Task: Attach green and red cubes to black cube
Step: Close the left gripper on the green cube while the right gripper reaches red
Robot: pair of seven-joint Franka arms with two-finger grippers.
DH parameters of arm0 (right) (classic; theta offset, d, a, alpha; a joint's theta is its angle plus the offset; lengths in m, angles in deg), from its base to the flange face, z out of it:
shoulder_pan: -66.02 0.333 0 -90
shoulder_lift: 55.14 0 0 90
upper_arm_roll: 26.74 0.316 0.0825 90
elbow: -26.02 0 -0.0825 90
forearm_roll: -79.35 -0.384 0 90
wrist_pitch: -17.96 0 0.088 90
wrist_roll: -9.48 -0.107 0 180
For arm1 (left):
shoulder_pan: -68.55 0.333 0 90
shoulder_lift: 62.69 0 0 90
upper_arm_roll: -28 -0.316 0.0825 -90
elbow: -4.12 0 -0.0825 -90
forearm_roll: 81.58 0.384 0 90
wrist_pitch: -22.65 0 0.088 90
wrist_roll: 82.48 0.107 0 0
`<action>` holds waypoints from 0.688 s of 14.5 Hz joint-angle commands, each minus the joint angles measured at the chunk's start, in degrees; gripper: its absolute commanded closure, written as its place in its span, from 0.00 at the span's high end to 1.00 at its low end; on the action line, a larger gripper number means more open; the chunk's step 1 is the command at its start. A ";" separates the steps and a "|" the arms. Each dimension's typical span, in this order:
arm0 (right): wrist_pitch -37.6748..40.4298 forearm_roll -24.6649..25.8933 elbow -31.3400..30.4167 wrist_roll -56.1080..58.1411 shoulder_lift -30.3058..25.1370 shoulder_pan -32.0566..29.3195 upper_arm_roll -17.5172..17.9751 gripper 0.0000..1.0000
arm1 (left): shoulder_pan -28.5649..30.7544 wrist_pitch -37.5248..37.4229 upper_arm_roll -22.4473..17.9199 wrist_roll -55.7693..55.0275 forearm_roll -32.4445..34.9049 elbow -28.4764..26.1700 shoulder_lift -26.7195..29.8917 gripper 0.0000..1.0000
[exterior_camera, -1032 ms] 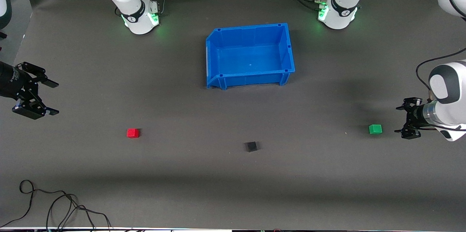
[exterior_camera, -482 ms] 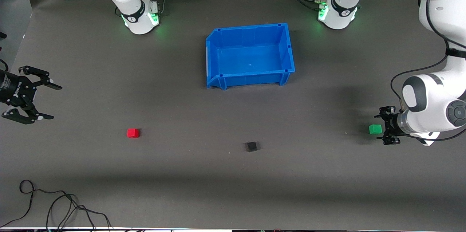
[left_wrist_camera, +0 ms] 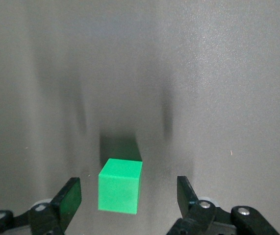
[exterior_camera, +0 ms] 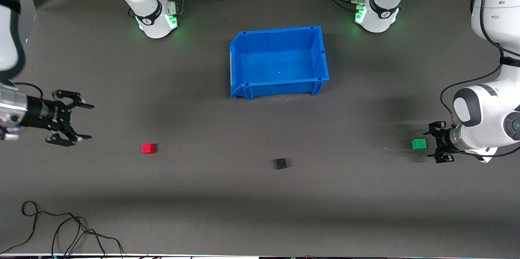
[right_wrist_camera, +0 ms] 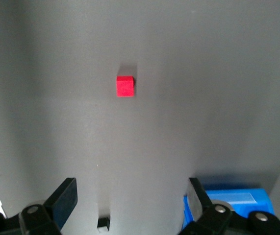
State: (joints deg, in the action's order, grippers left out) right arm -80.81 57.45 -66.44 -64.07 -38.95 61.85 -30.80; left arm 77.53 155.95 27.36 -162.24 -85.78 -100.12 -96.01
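The green cube [exterior_camera: 419,144] sits on the grey mat near the left arm's end. My left gripper [exterior_camera: 430,144] is low beside it and open. In the left wrist view the green cube [left_wrist_camera: 120,186] lies just ahead of the gripper's [left_wrist_camera: 128,193] spread fingers, untouched. The black cube [exterior_camera: 280,164] sits mid-table, nearer the front camera. The red cube [exterior_camera: 148,148] lies toward the right arm's end. My right gripper [exterior_camera: 90,122] is open and empty, away from the red cube. The right wrist view shows the red cube [right_wrist_camera: 125,86] far ahead of that gripper [right_wrist_camera: 131,196].
A blue bin [exterior_camera: 279,62], empty, stands farther from the front camera than the cubes; a corner of the bin [right_wrist_camera: 238,200] shows in the right wrist view. Black cables [exterior_camera: 61,226] lie on the mat at the front edge, toward the right arm's end.
My right gripper has swung in over the mat toward the red cube. My left gripper has come up to the green cube and then held almost still. The cubes have not moved.
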 commanded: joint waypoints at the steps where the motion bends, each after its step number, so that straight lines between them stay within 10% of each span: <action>1: -5.61 -3.76 -2.35 5.59 3.04 0.13 -0.26 1.00 | -0.36 0.99 -0.06 -0.75 0.15 0.97 -1.21 0.88; 10: -19.51 -15.45 -10.54 23.87 12.62 -0.31 -0.52 1.00 | -0.98 0.29 -0.06 -0.05 3.85 0.45 -2.89 0.71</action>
State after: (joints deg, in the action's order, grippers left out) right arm -98.88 45.50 -77.16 -45.06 -28.93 61.79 -30.93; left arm 77.16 157.04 27.60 -162.16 -82.85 -100.07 -99.13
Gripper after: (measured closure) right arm 0.000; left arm 0.163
